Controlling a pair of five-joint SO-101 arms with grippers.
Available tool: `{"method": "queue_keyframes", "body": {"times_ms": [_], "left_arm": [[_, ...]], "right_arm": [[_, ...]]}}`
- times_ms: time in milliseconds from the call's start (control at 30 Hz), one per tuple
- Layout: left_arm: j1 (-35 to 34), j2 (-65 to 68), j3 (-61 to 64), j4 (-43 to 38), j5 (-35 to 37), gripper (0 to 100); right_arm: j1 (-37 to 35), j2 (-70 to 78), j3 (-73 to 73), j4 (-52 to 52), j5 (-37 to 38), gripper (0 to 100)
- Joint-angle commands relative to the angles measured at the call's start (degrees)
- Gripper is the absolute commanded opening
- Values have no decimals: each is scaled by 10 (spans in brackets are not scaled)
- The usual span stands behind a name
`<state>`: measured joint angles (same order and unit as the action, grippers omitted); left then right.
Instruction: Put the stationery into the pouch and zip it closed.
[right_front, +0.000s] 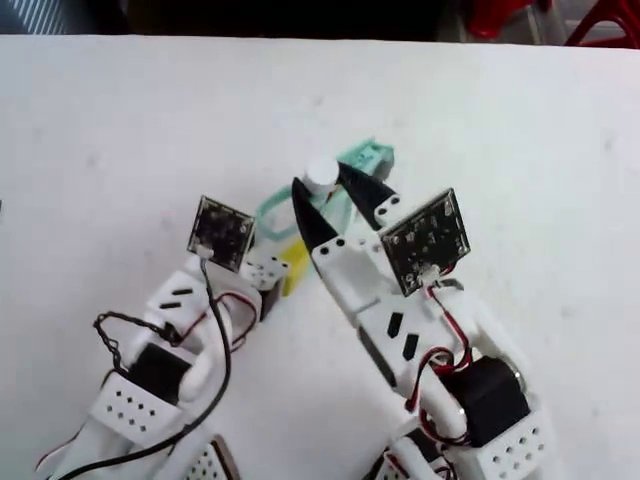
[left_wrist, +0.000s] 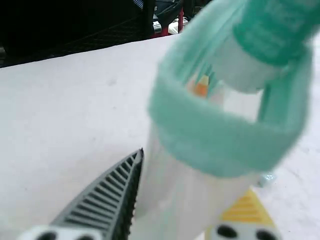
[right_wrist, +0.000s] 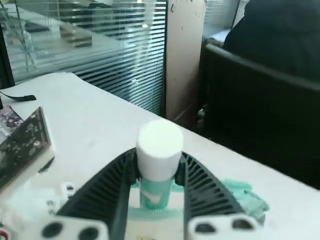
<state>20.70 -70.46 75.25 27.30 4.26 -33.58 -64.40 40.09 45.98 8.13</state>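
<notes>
Right gripper (right_wrist: 159, 165) clenched on the glue stick (right_wrist: 159, 140); I'd lower it straight into the pouch (left_wrist: 215, 145) mouth, left gripper (left_wrist: 195, 172) pinching the rim.

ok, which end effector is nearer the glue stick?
Right. The right end effector is shut on the glue stick, clamping it below the cap. The left end effector grips the pouch wall, apart from the glue stick.

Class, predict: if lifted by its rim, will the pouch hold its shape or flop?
Probably floppy: the pouch has thin clear walls and its green rim bends in a loose curve. Likely light and slippery, since the walls look like smooth plastic.
</notes>
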Motion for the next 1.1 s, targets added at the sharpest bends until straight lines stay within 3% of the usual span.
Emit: {"method": "queue_keyframes", "body": {"times_ms": [0, 500, 800, 1067], "left_arm": [[-14, -8, -18, -11, 5, 203], [-12, -7, -18, -11, 4, 203], [-11, -7, -18, -11, 3, 203], [-12, -7, -18, -11, 3, 203]], "right_arm": [[4, 5, 11, -4, 11, 17], [4, 120, -68, -5, 7, 34], [3, 141, -130, 49, 11, 382], [12, 140, -172, 61, 11, 290]]}}
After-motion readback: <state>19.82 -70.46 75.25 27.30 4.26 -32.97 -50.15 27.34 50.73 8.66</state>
